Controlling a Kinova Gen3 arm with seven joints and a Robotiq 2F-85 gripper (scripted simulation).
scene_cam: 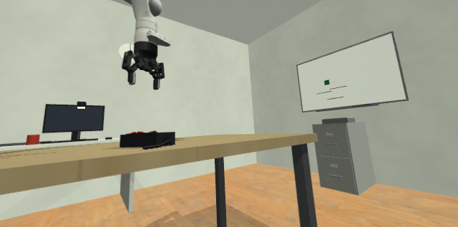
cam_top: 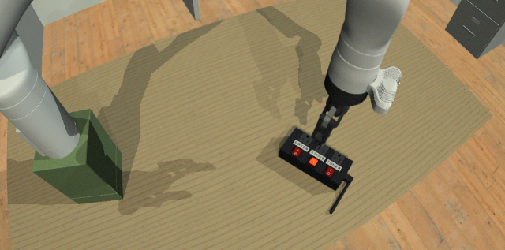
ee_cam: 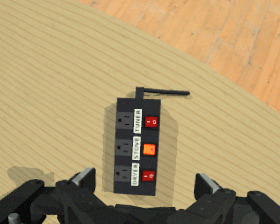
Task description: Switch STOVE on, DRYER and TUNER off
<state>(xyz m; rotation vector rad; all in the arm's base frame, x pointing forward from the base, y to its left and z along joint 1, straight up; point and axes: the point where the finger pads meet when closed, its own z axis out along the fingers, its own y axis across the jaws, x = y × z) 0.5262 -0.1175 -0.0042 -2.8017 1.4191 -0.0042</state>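
The power strip (cam_top: 316, 158) lies flat on the table (cam_top: 221, 187) with its switch face up, towards the table's right-hand edge in the top view. Three rocker switches sit in a row beside white labels: the middle switch (cam_top: 313, 162) shows bright orange, the two outer ones (cam_top: 297, 151) (cam_top: 329, 171) a darker red. The label text reads TUNER, STOVE and DRYER. A short black cord (cam_top: 340, 196) juts from one end towards the table edge.

The gripper (scene_cam: 144, 83) hangs well above the strip — fingers spread to their widest, nothing between them. In the wrist view the strip (ee_cam: 138, 145) lies centred between the two fingers.

On the table's left part stands the green base block (cam_top: 88, 163) carrying the arm — well apart from the strip. Beyond the table in the exterior view are a dark monitor (scene_cam: 73, 118), a red cup (scene_cam: 33, 139), a grey filing cabinet (scene_cam: 341, 155) and a whiteboard (scene_cam: 352, 73) on the wall.
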